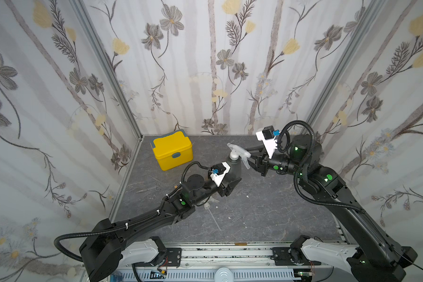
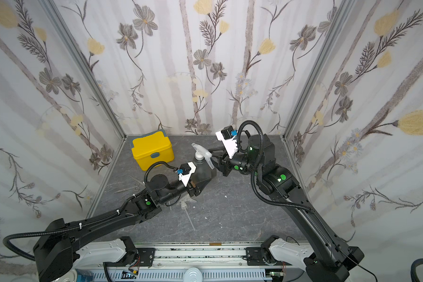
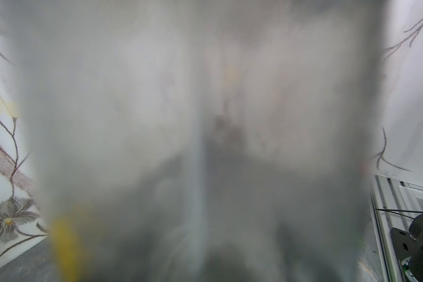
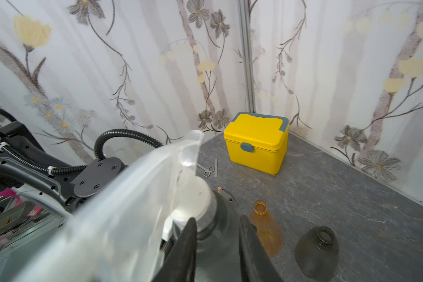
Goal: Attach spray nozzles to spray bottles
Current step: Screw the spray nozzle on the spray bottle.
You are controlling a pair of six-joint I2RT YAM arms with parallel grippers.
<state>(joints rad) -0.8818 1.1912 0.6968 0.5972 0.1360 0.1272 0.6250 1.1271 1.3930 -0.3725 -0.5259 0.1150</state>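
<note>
Floral wallpaper closes in a grey marbled surface (image 1: pixel 266 214) where, in both top views, the left claw (image 1: pixel 233 183) is clenched on the belly of a smoky grey spray bottle (image 1: pixel 233 168). The bottle is held roughly upright near the middle with a clear-whitish spray nozzle (image 1: pixel 238 151) seated on its neck, while the right claw (image 1: pixel 250 155) reaches in at the trigger. Another clear nozzle (image 1: pixel 209 205) lies beneath the left arm, its dip tube trailing toward the near edge; one pair of small scissors (image 1: pixel 148 188) and one yellow lidded box (image 1: pixel 172 152) sit far left. The left wrist view is filled by the held bottle's blurred grey wall. In the right wrist view the right claw's fingers (image 4: pixel 188 244) flank the bottle's shoulder just under the white collar; whether they press on it or stand clear cannot be told. One amber-orange bottle (image 4: pixel 266 229) and one more smoky grey bottle (image 4: pixel 316 251) stand uncapped nearby. That makes three bottles and two nozzles in plain sight; no orange nozzle can be made out. The first fitting appears underway; next, likely, the collar needs turning tight before the loose nozzle's tube is threaded into another neck.
</note>
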